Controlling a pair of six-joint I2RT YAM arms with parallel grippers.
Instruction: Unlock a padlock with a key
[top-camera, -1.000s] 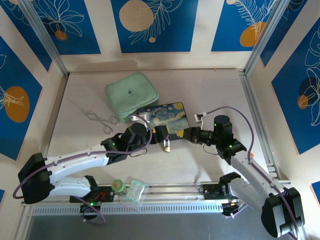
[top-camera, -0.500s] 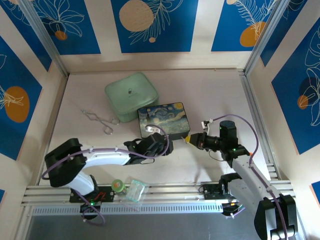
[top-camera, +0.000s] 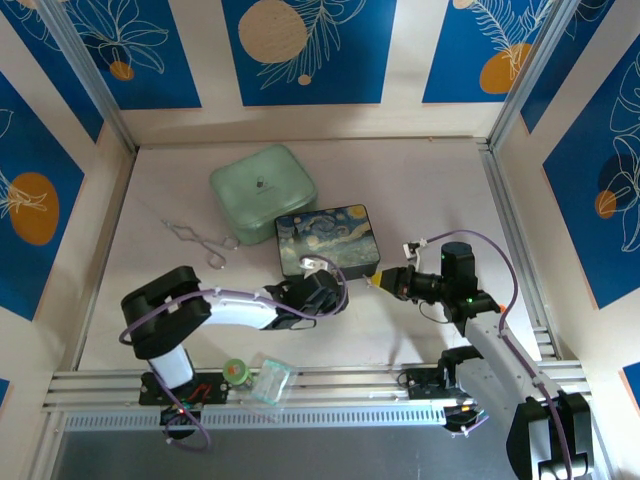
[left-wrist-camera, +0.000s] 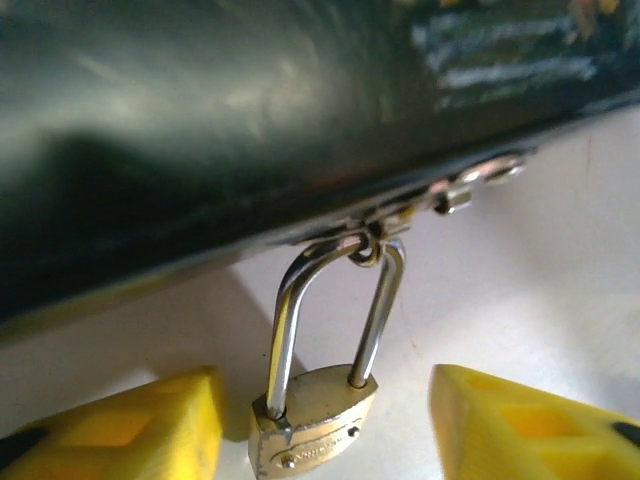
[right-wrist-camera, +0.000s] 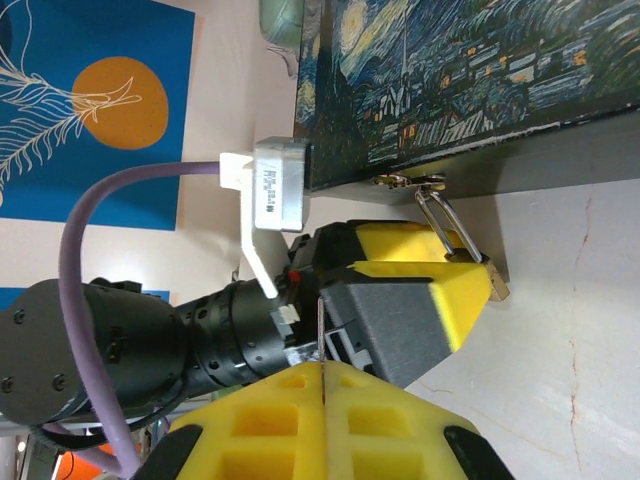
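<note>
Steadying a tiny brass padlock (left-wrist-camera: 315, 430) for a thin silvery key (right-wrist-camera: 322, 335).
Top view: left gripper (top-camera: 330, 288) and right gripper (top-camera: 374, 282) sit beside the Starry-Night-patterned box (top-camera: 325, 235). Left wrist: spread fingers (left-wrist-camera: 530, 420) bracket the padlock hanging from the clasp (left-wrist-camera: 400, 215); best to clamp its body squarely. Right wrist: pressed-together pads (right-wrist-camera: 400, 420) pinch the key.

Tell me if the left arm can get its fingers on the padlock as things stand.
Probably yes. The padlock is hooked on the box's clasp and sits right between the open left fingers. Nothing lies between them and its brass body.
</note>
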